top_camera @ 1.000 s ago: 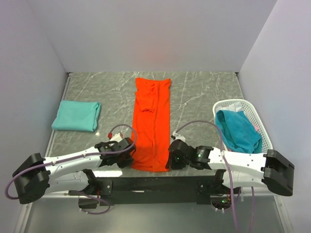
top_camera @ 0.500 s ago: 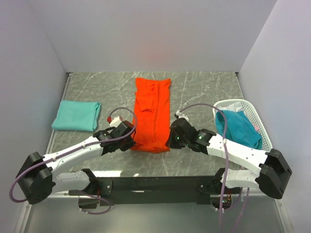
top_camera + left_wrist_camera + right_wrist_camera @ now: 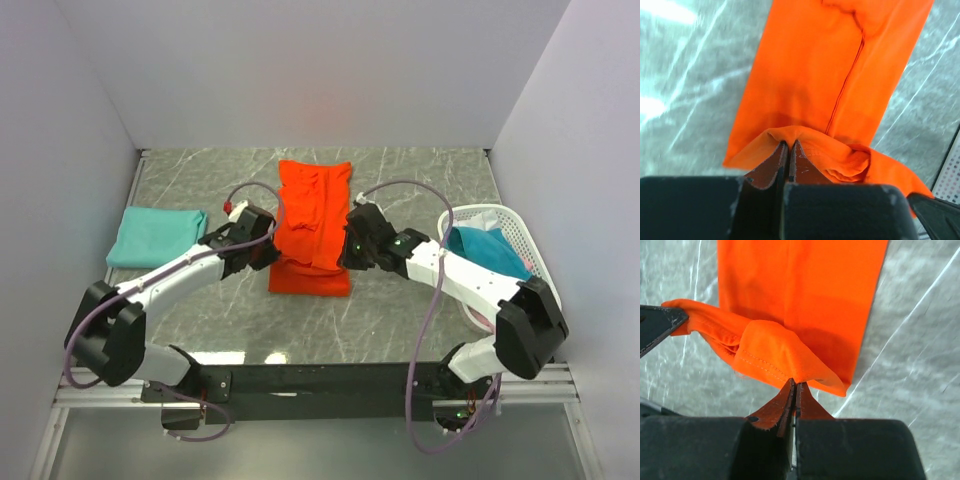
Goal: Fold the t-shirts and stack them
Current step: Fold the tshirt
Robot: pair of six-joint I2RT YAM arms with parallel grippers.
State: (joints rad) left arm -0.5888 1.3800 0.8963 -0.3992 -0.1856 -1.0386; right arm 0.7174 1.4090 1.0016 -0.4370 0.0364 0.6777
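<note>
An orange-red t-shirt [image 3: 312,215] lies as a long strip down the middle of the table, its near end lifted and carried over the rest. My left gripper [image 3: 270,250] is shut on the hem's left corner [image 3: 790,137]. My right gripper [image 3: 347,252] is shut on the hem's right corner [image 3: 797,377]. Between them the hem sags in a loose fold [image 3: 845,162]. A folded teal t-shirt [image 3: 157,238] rests at the left. Another teal t-shirt [image 3: 490,250] lies in the basket with a bit of pink cloth under it.
A white lattice basket [image 3: 530,245] stands at the right edge of the marbled grey table [image 3: 420,190]. White walls close in the back and both sides. A black rail runs along the near edge below the arms.
Both grippers have carried the near hem of the orange-red t-shirt away from the table's front edge toward the back, doubling the strip over itself. The arms have stretched out further.
</note>
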